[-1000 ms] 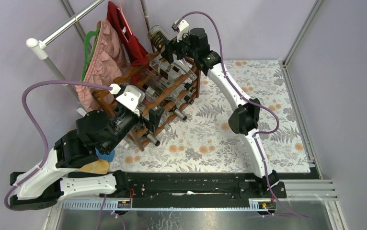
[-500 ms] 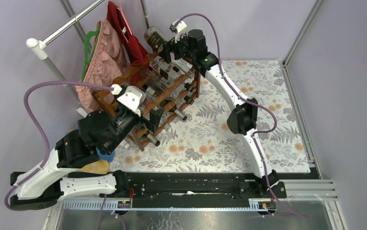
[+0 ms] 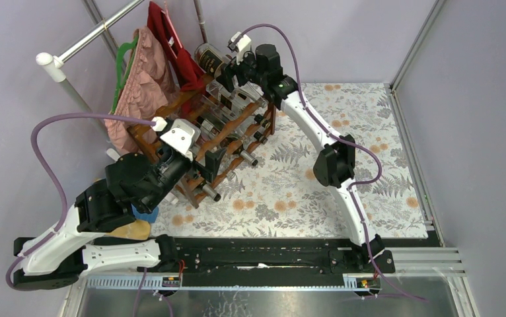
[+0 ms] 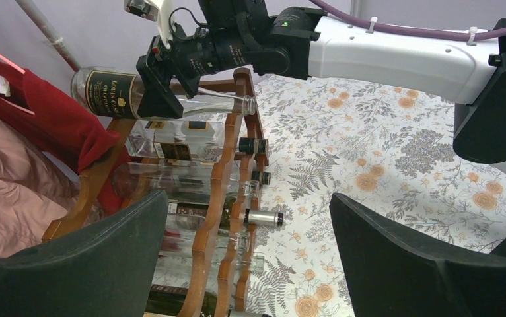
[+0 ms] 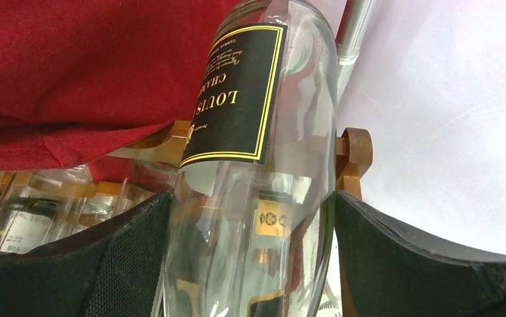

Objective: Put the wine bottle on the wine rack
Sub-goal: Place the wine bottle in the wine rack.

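**Top view.** The right gripper (image 3: 229,71) is gripping the bottle (image 3: 206,54) over the top tier of the rack (image 3: 232,135), which is standing at the far-left corner of the desk (image 3: 382,125). The left gripper (image 3: 212,160) is hovering at the rack's near end with its jaws spread wide and nothing between them.

**Left wrist view.** This view is showing the bottle lying level, its base pointing toward a red garment (image 4: 36,112) and its neck ending by a corner post. Whether the glass is touching the top rail cannot be told. Stored bottles (image 4: 191,142) are filling the lower tiers.

**Right wrist view.** Here the two fingers are pressing against opposite sides of the clear glass, below the black label.

**Surroundings.** A cloth printed with ferns and flowers is covering the desk. Lilac walls are closing it in at the far and right edges. The red garment and a pink garment (image 3: 141,79) are hanging from a rail (image 3: 88,38) just behind the rack, crowding the bottle's base. The right half of the desk is lying open apart from the right arm crossing it.
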`<action>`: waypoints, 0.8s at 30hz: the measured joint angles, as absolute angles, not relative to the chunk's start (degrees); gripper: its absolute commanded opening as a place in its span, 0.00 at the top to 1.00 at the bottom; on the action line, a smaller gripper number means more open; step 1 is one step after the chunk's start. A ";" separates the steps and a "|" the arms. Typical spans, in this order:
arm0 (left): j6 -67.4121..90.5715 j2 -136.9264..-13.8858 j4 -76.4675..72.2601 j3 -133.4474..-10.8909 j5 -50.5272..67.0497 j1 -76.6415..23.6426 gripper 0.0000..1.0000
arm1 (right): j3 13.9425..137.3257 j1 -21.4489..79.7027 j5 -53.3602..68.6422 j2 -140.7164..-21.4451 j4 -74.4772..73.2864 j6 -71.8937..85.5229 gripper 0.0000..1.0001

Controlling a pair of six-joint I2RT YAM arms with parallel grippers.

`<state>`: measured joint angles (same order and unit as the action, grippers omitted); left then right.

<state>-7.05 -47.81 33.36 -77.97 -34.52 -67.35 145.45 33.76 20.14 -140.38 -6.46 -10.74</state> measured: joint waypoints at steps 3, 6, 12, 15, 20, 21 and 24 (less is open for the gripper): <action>-7.16 -47.81 33.34 -77.97 -34.50 -67.35 0.01 | 144.97 33.85 19.92 -140.09 -6.35 -11.49 0.97; -7.18 -47.81 33.34 -77.97 -34.46 -67.35 0.01 | 143.52 33.93 19.55 -139.22 -5.96 -12.40 0.93; -7.16 -47.81 33.28 -77.97 -33.78 -67.35 0.01 | 140.27 34.09 18.81 -137.08 -5.69 -13.72 0.74; -7.16 -47.83 33.26 -77.97 -33.43 -67.35 0.01 | 140.00 34.09 18.70 -136.86 -5.76 -13.74 0.68; -7.14 -47.97 33.23 -77.97 -33.01 -67.35 0.01 | 140.27 34.09 18.59 -136.86 -6.15 -13.72 0.52; -7.14 -48.01 33.23 -77.97 -32.93 -67.35 0.01 | 140.29 34.11 18.52 -136.86 -6.33 -13.72 0.49; -7.11 -48.10 33.21 -77.97 -32.49 -67.35 0.01 | 140.42 34.13 18.46 -136.86 -6.57 -13.67 0.38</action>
<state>-7.11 -48.10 33.21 -77.97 -32.49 -67.35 140.42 34.13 18.46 -136.86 -6.57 -13.67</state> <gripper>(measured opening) 0.986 0.902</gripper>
